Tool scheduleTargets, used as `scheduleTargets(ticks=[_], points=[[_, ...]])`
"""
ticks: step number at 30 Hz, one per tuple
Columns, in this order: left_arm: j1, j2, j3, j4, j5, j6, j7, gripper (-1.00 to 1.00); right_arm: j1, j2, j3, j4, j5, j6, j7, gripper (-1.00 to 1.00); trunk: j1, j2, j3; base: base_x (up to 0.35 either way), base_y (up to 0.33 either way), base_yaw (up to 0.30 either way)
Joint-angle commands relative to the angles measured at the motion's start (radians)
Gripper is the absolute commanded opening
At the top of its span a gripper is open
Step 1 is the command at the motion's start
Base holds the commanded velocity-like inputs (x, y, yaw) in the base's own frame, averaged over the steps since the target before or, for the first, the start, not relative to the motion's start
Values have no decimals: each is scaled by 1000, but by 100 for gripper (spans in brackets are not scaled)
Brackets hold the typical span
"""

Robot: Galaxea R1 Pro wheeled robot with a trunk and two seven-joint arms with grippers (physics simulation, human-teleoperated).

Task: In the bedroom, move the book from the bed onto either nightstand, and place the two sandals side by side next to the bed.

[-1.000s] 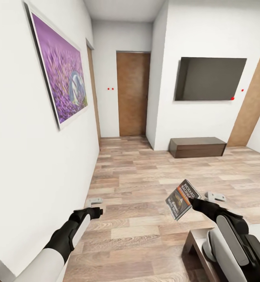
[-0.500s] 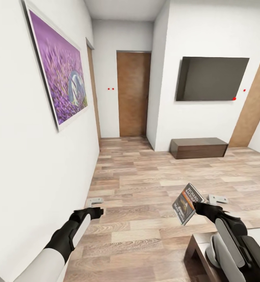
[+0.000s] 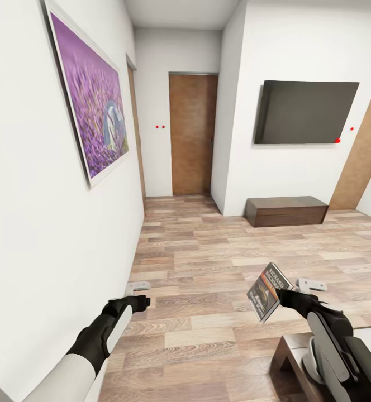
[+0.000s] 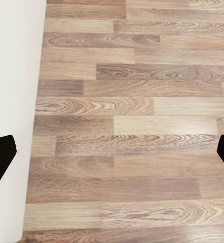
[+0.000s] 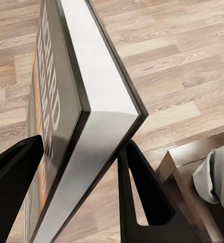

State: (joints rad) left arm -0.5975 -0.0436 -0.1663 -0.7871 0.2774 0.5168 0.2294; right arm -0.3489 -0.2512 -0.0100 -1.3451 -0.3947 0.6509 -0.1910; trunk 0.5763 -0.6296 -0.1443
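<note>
White walls and a wood-plank floor run ahead to a brown door at the end of a short hall. A purple framed picture hangs on the near wall, and a dark screen is mounted above a low brown cabinet. In the head view, the right gripper carries the book tilted, its cover facing the camera, clear of the floor; this looks like transport toward a nightstand. A corner of the bed, a dark wooden frame, sits at the lower right beneath that arm. The left gripper is held low beside the wall, carrying nothing.

In the left wrist view, the 2 black fingertips stand wide apart over bare planks, so that gripper is spread wide. A speck of blue sits at one corner, too small to identify.

In the right wrist view, the 2 fingers clamp the book by its lower edge, 1 on each cover, page edge outward. The bed frame and a pale fold of bedding lie below.
</note>
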Motion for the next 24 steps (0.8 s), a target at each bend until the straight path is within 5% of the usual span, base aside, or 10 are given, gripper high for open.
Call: scheduleTargets(ticks=[1, 9, 15, 24], points=[[-1, 0, -3, -1, 10, 3, 9, 100, -1, 0, 0, 2, -11, 3, -8, -100, 0, -2, -2, 0, 185, 0], [0, -15, -12, -1, 7, 2, 5, 100, -1, 0, 0, 38, -12, -2, -8, -100, 0, -2, -2, 0, 75, 0], [-9, -69, -52, 1, 4, 15, 17, 100, -1, 0, 7, 58, -9, -8, -6, -100, 0, -2, -2, 0, 10, 0], [-136, -111, -61, 61, 13, 56, 31, 100, -1, 0, 56, 66, -6, -11, 6, -100, 0, -2, -2, 0, 1, 0]])
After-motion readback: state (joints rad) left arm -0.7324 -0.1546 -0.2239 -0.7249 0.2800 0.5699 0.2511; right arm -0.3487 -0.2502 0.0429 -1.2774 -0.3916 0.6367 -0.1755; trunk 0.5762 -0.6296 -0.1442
